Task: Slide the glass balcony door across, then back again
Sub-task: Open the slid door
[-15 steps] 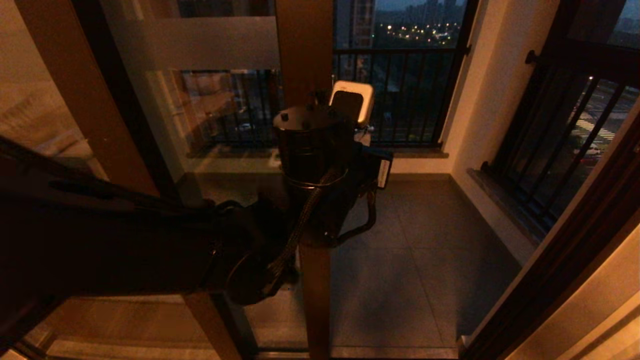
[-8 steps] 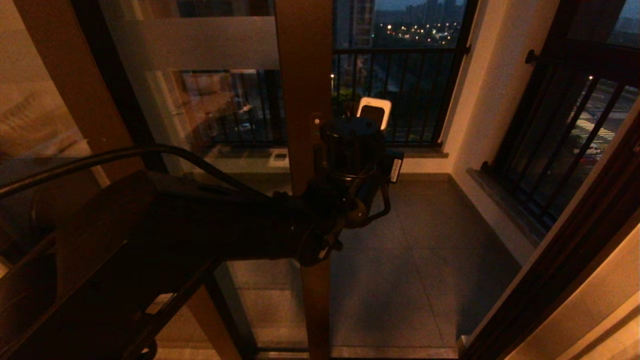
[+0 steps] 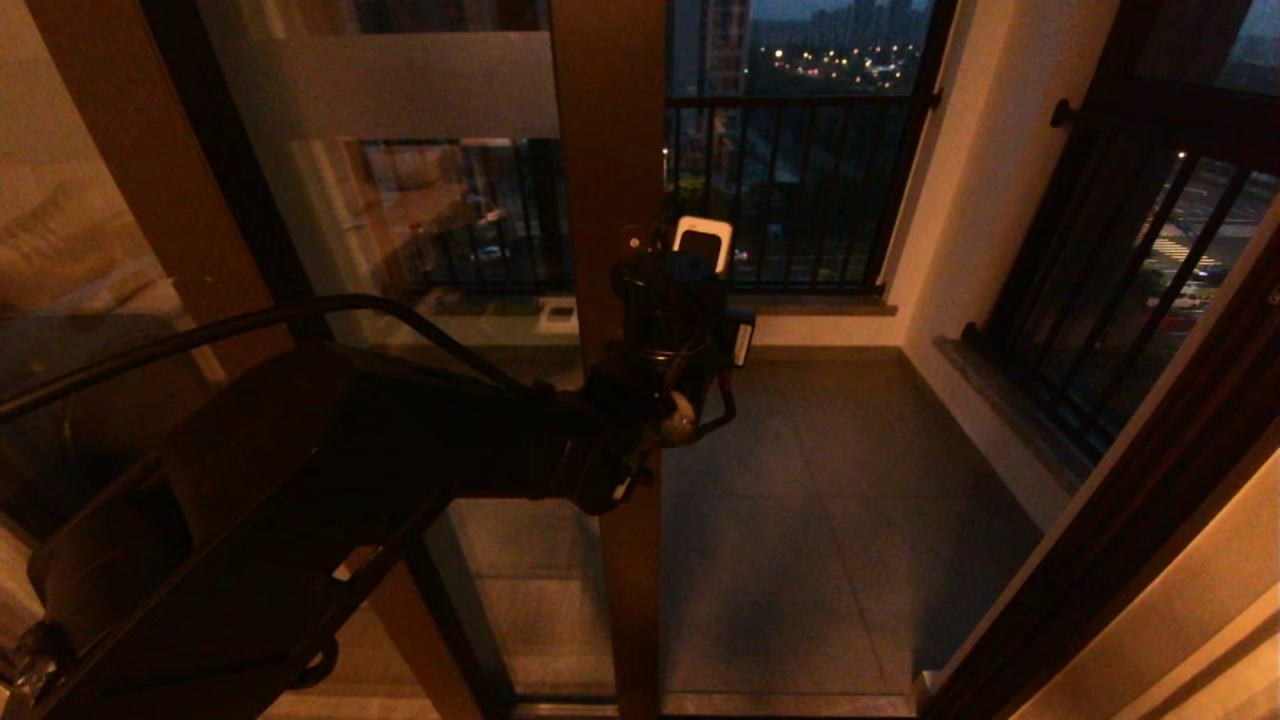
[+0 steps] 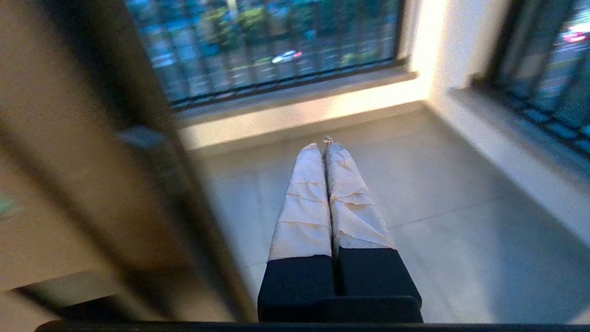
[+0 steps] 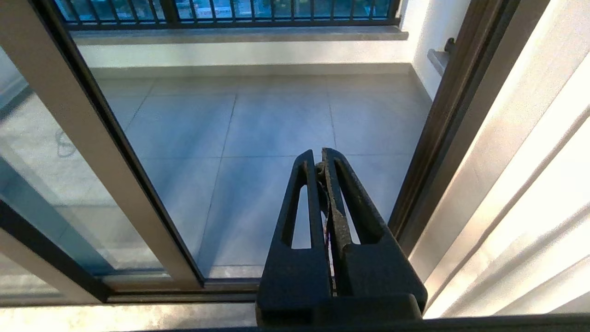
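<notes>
The glass balcony door [image 3: 450, 210] stands at the left, its frosted band [image 3: 400, 85] near the top and its brown stile [image 3: 610, 150] at the middle. The doorway to the right of the stile is open. My left arm reaches in from the lower left, and my left gripper [image 3: 700, 243] sits just past the stile's edge on the open side. In the left wrist view the taped fingers [image 4: 304, 207] are shut on nothing, with the blurred stile [image 4: 83, 152] beside them and not touching. My right gripper [image 5: 318, 154] hangs low and shut before the doorway, near the right-hand door jamb.
The tiled balcony floor [image 3: 820, 520] lies beyond the doorway. A black railing [image 3: 800, 180] closes the far side and another [image 3: 1130, 270] the right side. The dark door jamb [image 3: 1130, 500] bounds the opening on the right. A brown-framed panel [image 3: 130, 180] stands at far left.
My left arm stretched forward and its wrist swung right past the stile, then came back a little left and lower. The door's stile stands where it was.
</notes>
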